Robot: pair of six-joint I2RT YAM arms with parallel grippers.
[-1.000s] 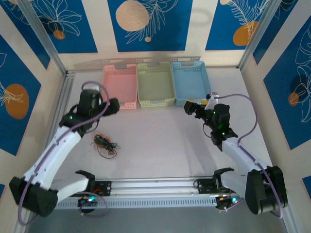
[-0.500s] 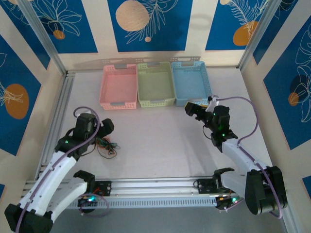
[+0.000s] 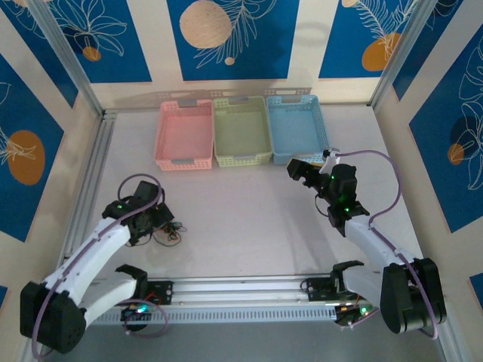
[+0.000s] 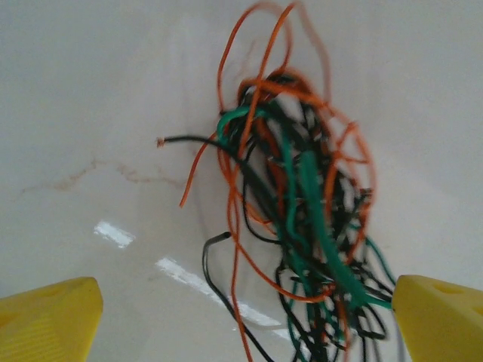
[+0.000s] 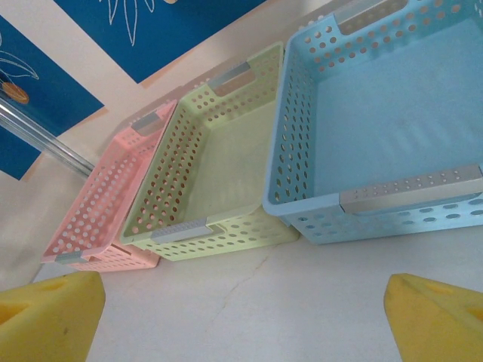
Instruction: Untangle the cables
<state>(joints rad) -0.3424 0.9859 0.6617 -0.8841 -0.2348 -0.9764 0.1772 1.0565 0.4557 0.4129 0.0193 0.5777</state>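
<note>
The cables (image 4: 302,204) lie in one tangled bunch of thin orange, black and green wires on the white table. In the top view the cables (image 3: 167,232) sit at the near left. My left gripper (image 3: 155,219) hangs low right over them, open. In the left wrist view the left gripper (image 4: 245,320) has its yellow fingertips (image 4: 49,317) wide apart, with the tangle's lower part between them and nothing gripped. My right gripper (image 3: 296,170) is open in front of the blue basket, and in its wrist view the right gripper (image 5: 245,317) holds nothing.
Three perforated baskets stand in a row at the back: pink basket (image 3: 183,161), green basket (image 3: 243,158), blue basket (image 3: 296,98). The right wrist view shows the pink basket (image 5: 98,204), the green basket (image 5: 226,234) and the blue basket (image 5: 407,188) close ahead. A metal rail (image 3: 241,286) runs along the near edge.
My left arm has swung back from beside the pink basket and come down over the cable tangle. The right arm has hardly moved. Both grippers have stayed open.
</note>
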